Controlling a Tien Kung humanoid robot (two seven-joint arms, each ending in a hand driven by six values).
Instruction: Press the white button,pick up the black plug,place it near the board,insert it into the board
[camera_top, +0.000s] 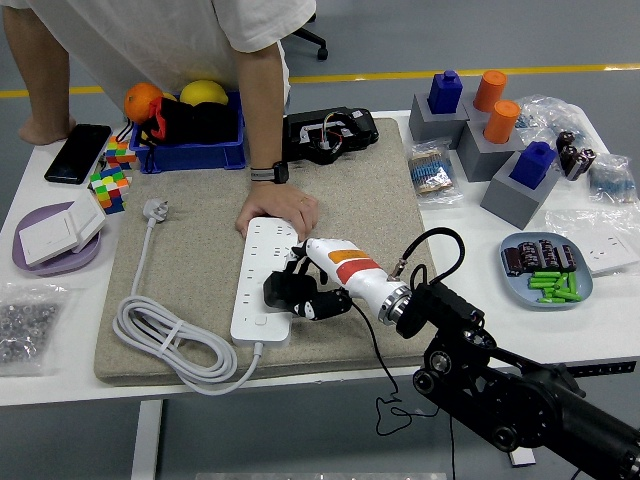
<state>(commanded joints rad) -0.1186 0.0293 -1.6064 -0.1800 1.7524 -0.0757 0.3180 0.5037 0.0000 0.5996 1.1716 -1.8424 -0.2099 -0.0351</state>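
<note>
Fingers (322, 301) of the right hand (312, 293) curl tightly around the black plug (281, 290), holding it at the right edge of the white board (258, 270), over its lower half; whether the pins are in a socket cannot be told. Behind the hand a white and orange wrist (345, 267) runs down and right to the black arm (500, 390), which enters from the lower right corner; a thin black cable (375, 350) loops from the wrist over the table edge. The board lies lengthwise on a beige mat (190, 225); its white cord (165, 335) coils on the mat to the left and ends in a white plug (155, 209) lying further up. A person stands at the far side, one hand (277, 208) pressed flat on the top end of the board, a dark watch (270, 173) on the wrist; the other forearm (40, 80) rests at the top left. Near the far edge sit a blue bin (190, 150) with orange and yellow fruit, a phone (76, 152), puzzle cubes (110, 178) and a black device (330, 133); at the left, a purple plate (60, 255) carries white switches. To the right stand grey blocks (470, 140) with blue and orange pegs, and a blue dish (545, 268) of green and dark small parts.
</note>
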